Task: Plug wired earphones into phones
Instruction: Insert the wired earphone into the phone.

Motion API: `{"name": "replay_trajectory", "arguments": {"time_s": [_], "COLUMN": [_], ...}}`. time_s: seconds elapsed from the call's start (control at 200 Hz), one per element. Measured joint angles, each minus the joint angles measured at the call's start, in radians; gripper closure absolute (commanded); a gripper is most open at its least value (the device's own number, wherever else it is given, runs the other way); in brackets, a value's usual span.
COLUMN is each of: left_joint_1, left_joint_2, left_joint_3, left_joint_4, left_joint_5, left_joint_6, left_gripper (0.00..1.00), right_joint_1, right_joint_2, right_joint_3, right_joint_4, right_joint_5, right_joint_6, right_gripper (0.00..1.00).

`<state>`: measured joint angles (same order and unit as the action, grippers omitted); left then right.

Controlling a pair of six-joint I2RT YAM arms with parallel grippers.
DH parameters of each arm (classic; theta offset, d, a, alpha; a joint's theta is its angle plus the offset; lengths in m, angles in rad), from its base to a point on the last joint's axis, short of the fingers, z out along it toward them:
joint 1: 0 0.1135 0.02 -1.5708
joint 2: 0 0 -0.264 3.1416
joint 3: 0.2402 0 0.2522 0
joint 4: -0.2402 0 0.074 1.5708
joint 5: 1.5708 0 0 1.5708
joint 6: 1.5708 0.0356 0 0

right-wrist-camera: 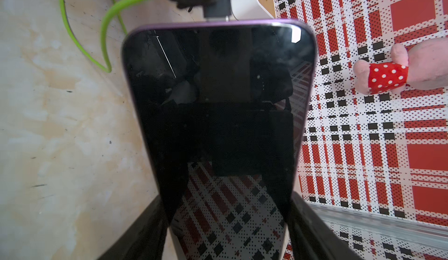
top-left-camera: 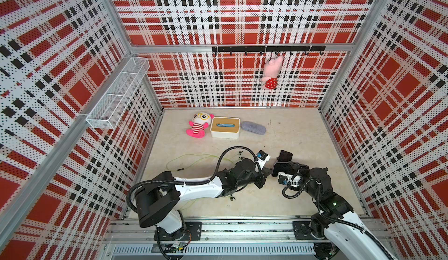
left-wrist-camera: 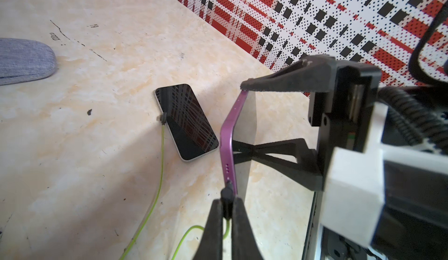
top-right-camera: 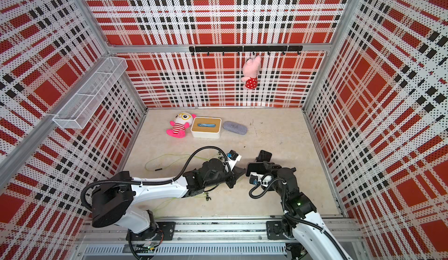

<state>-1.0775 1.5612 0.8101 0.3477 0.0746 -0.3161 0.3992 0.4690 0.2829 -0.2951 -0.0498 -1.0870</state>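
The left end effector (left-wrist-camera: 228, 201) is clenched on a small black plug (left-wrist-camera: 227, 192), whose tip meets the port in the short edge of the purple-edged phone (right-wrist-camera: 218, 101). The right end effector (right-wrist-camera: 229, 222) grasps that phone by its long sides and holds it up on edge over the table (left-wrist-camera: 97, 77) (whether it touches the surface cannot be told). In the right wrist view a sliver of metal shows between plug body and frame, so the plug looks only partly seated.

The second phone (left-wrist-camera: 186, 123) lies flat on the table nearby, screen up, with another plug (left-wrist-camera: 164, 118) lying against its long side and a yellow-green cable (left-wrist-camera: 160, 169) trailing away.

Several things could go wrong from here:
- A push off the port's axis could bind or bend the connector.
- The phone is held only by smooth edges, so a lengthwise push may slide it back between the fingers rather than seat the plug.
- The looped lead (left-wrist-camera: 186, 232) behind the held plug lies close to the other cable. If it drags, it could snag that cable and tug its plug away from the second phone.
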Motion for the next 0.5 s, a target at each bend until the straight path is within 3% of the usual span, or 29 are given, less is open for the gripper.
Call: {"name": "replay_trajectory", "arguments": {"time_s": [0.501], "left_joint_1": [0.011], "left_joint_2": [0.034], "left_joint_3": [0.021], "left_joint_4": [0.012], "left_joint_5": [0.054], "left_joint_6": [-0.025], "left_gripper": [0.97], "right_joint_1": [0.005], "right_joint_2": [0.005], "right_joint_3": [0.069], "right_joint_4": [-0.115], "right_joint_5": [0.05], "right_joint_6": [-0.041], "right_gripper": [0.8]}}
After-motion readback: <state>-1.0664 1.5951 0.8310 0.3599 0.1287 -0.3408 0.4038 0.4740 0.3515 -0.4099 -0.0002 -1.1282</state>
